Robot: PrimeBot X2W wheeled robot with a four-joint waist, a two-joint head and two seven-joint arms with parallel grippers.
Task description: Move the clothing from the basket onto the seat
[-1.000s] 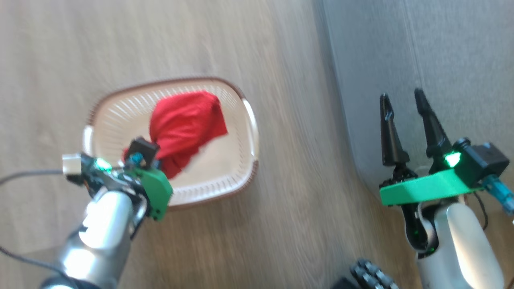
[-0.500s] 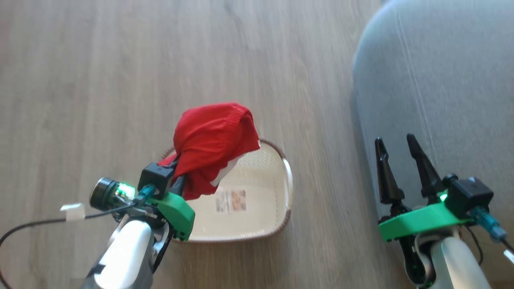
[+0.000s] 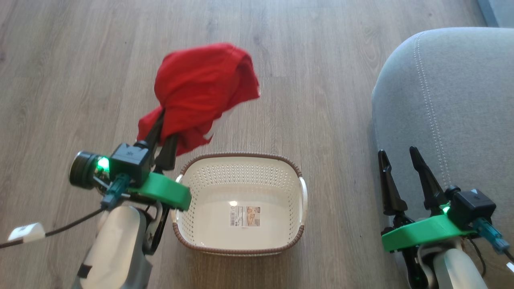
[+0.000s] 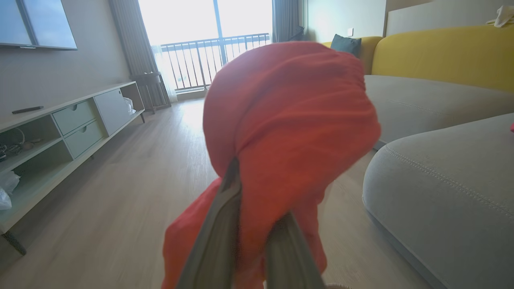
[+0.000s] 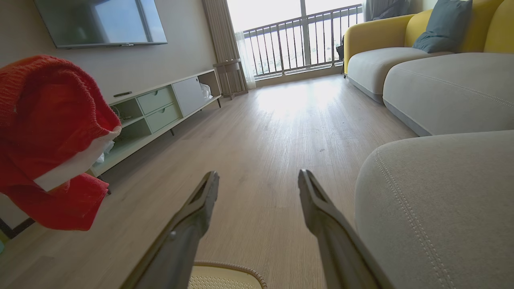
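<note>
The left gripper (image 3: 162,138) pinches bunched red clothing (image 3: 200,88), a white edge peeking out, maybe two pieces; the right gripper (image 3: 397,151) has its fingers spread.

Clothing (image 3: 200,88) of soft matt red cloth, partly ribbed knit; basket (image 3: 241,176) of smooth perforated cream plastic; seat (image 3: 461,100) of grey matt fabric; floor (image 3: 80,60) of matt wood grain.

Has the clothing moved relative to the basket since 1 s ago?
Yes. It lay inside the basket; now the left gripper holds the clothing lifted clear, past the basket's far rim in the head view.
</note>
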